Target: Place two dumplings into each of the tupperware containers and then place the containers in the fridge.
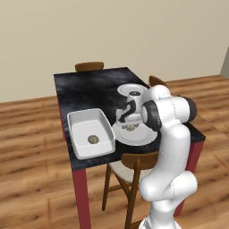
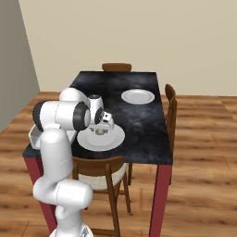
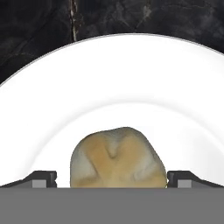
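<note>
Looks like a home dining room: dark table (image 1: 89,89) with red legs, wooden chairs (image 1: 134,172) tucked in, plates (image 2: 138,96) out, wood floor (image 1: 31,179), beige walls (image 1: 112,31).

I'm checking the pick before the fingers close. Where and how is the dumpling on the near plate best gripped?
Probably across its rounded middle, from straight above. The dumpling is a small lumpy ball lying flat on the shallow white plate, with no handle or edge to catch. The open gripper already has one of its fingers on either side, so a plain squeeze across its widest part should do.
</note>
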You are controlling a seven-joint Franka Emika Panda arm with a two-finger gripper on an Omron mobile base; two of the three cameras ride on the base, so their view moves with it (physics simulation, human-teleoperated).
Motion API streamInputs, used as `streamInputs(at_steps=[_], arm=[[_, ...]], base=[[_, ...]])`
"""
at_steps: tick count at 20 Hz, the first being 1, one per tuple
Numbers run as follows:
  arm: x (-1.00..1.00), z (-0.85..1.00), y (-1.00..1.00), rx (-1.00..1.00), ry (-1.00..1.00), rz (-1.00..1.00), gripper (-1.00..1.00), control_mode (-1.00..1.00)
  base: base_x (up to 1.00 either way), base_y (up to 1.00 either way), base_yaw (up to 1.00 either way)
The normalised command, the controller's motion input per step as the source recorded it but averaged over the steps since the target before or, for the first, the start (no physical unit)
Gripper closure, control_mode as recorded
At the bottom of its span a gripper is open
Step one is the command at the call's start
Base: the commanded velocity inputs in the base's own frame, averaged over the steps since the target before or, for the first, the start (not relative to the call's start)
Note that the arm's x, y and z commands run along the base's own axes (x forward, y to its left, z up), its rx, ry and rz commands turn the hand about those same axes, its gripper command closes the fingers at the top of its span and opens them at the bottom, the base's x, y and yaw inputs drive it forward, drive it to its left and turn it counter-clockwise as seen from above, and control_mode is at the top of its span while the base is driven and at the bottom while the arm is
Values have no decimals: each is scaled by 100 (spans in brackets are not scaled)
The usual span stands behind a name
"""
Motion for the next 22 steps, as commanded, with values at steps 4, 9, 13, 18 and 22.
streamInputs(at_steps=[4, 9, 13, 18, 22], arm=[[0, -2, 0, 0, 4, 1, -100, -100], [-4, -8, -1, 0, 3, 0, -100, -100], [-10, -13, -1, 0, 1, 0, -100, -100], [0, -7, 0, 0, 2, 0, -100, -100], [0, -6, 0, 0, 6, 0, 100, -100]], base=[[0, 0, 0], [0, 0, 0], [0, 0, 0], [0, 0, 0], [0, 0, 0]])
